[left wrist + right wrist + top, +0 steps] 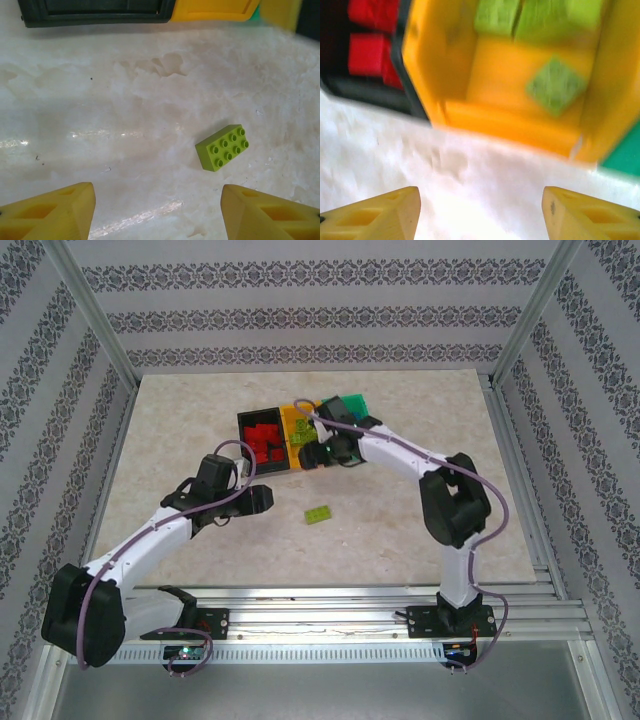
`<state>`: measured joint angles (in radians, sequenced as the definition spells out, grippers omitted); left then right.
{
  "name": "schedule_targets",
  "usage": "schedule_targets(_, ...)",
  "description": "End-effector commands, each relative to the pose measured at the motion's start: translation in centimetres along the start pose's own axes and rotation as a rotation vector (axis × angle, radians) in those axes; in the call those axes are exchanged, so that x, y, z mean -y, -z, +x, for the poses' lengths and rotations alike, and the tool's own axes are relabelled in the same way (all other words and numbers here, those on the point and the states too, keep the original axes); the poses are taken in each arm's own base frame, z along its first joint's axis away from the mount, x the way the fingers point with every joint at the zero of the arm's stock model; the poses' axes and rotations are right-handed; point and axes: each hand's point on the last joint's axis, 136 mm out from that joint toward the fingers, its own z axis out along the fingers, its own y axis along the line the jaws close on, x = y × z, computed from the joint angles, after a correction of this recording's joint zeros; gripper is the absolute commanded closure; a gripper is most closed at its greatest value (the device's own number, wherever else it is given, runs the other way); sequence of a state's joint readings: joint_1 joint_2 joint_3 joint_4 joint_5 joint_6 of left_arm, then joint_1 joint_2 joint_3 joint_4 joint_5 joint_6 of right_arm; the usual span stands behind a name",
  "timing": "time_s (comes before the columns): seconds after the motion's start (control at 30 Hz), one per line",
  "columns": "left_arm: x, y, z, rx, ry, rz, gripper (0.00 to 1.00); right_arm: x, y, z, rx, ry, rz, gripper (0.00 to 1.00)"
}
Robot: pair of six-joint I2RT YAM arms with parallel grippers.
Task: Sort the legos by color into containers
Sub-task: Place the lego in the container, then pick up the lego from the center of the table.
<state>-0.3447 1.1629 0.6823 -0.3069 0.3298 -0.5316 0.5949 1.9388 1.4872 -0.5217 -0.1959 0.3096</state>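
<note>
One lime green lego lies loose on the table, studs up. It sits just ahead and to the right of my left gripper, which is open and empty. The containers stand joined in a row at mid-table. The black bin holds red legos, the orange-yellow bin holds lime legos, and the green bin is partly hidden by my right arm. My right gripper hovers at the yellow bin's near edge, open with nothing between its fingers.
The marble-patterned table is fenced by patterned walls and metal posts at the sides and back. The right arm's elbow stands over the right half. The black bin's near wall lies ahead of the left gripper.
</note>
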Motion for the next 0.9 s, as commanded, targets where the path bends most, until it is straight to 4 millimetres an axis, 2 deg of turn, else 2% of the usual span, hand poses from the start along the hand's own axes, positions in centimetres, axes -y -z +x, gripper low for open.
schedule_targets(0.0,-0.3,-0.1,-0.8,0.051,0.018,0.004,0.33,-1.1,2.0,4.5,-0.042,0.032,-0.014,0.34)
schedule_targets(0.1,-0.2,-0.4,-1.1,0.072,0.016,0.019,0.32,-1.3,2.0,9.3,-0.113,0.027,-0.008,0.29)
schedule_targets(0.13,-0.2,-0.6,-1.2,0.076,0.016,0.023,0.32,-1.3,1.9,10.6,-0.134,0.025,0.010,0.25)
schedule_targets(0.17,-0.2,-0.8,-1.3,0.081,0.014,0.025,0.33,-1.2,1.6,11.7,-0.154,0.023,0.025,0.17)
schedule_targets(0.23,0.0,-0.9,-1.5,0.087,0.012,0.034,0.33,-1.4,1.0,12.9,-0.170,0.021,0.044,0.07)
schedule_targets(0.27,0.1,-1.0,-1.7,0.089,0.011,0.037,0.33,-1.5,0.7,13.2,-0.175,0.020,0.050,0.07)
schedule_targets(0.4,0.3,-0.9,-1.8,0.090,0.008,0.046,0.33,-2.1,-0.6,12.9,-0.175,0.025,0.085,0.07)
schedule_targets(0.53,-0.1,-0.4,-1.2,0.089,0.006,0.031,0.33,-1.7,-1.9,12.6,-0.182,0.038,0.146,0.09)
schedule_targets(0.8,-1.1,0.1,0.0,0.099,0.020,0.012,0.32,-1.7,-3.8,11.9,-0.190,0.094,0.217,0.21)
schedule_targets(0.87,-1.2,0.1,0.1,0.098,0.022,0.013,0.32,-1.8,-4.1,12.0,-0.198,0.095,0.215,0.29)
